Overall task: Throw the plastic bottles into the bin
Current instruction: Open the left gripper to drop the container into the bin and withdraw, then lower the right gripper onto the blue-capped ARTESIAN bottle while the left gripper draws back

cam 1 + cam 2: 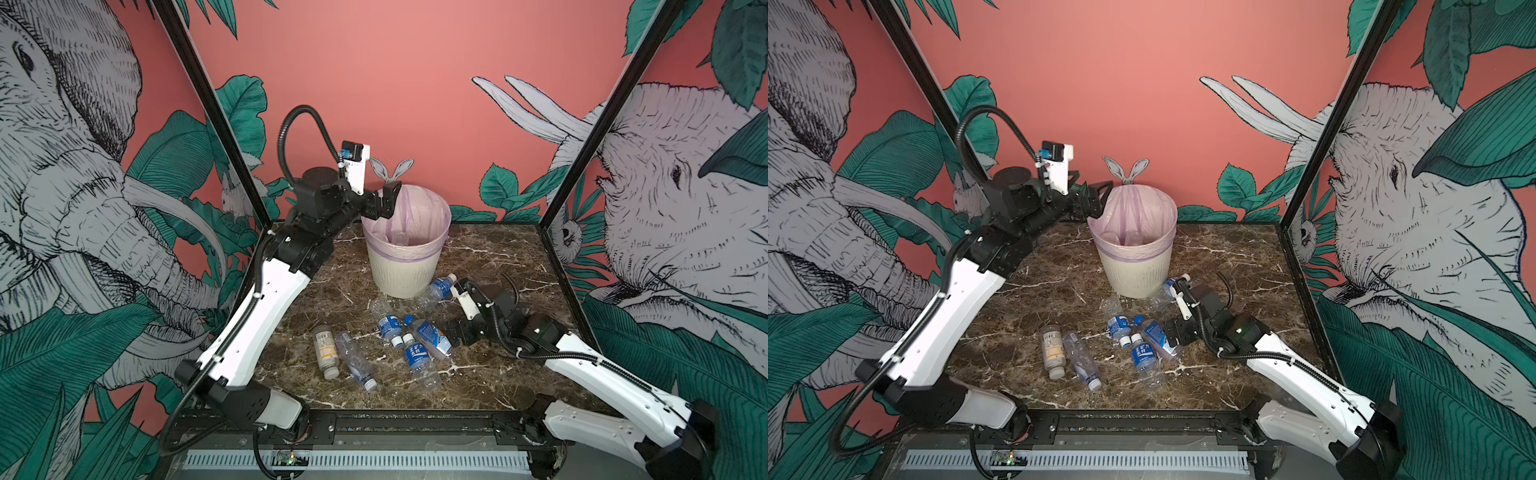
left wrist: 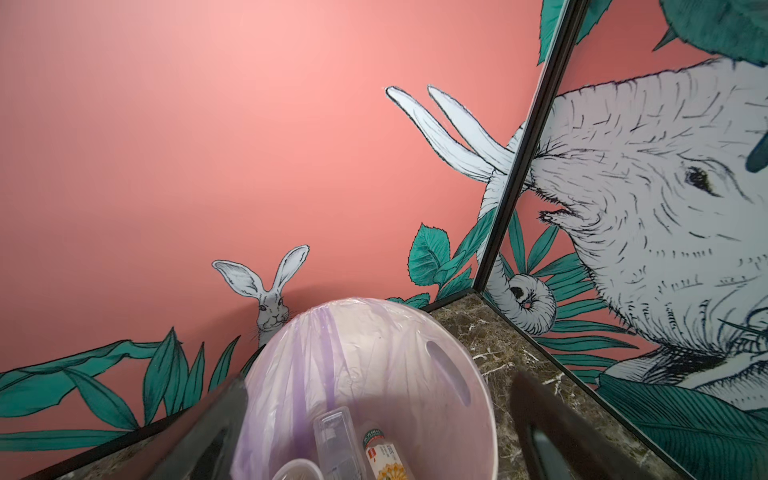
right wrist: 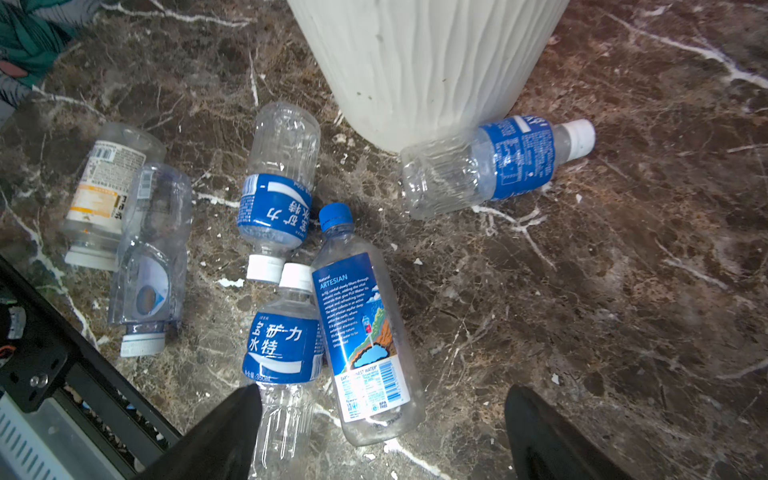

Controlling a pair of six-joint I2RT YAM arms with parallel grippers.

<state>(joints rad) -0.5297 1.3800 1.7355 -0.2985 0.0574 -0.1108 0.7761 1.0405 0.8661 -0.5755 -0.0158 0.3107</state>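
Observation:
The cream ribbed bin with its lilac liner stands at the back middle of the marble table. My left gripper hovers over its left rim, open and empty. Inside the bin lie a green-capped yellow-labelled bottle and a clear one. Several plastic bottles lie on the table in front. My right gripper is open, low over a blue-capped square bottle and a blue-labelled bottle. Another bottle leans against the bin's base.
Further left lie a white-and-yellow labelled bottle and a clear crushed one. Black frame posts and printed wall panels close in the table at both sides and the back. A black rail runs along the front edge.

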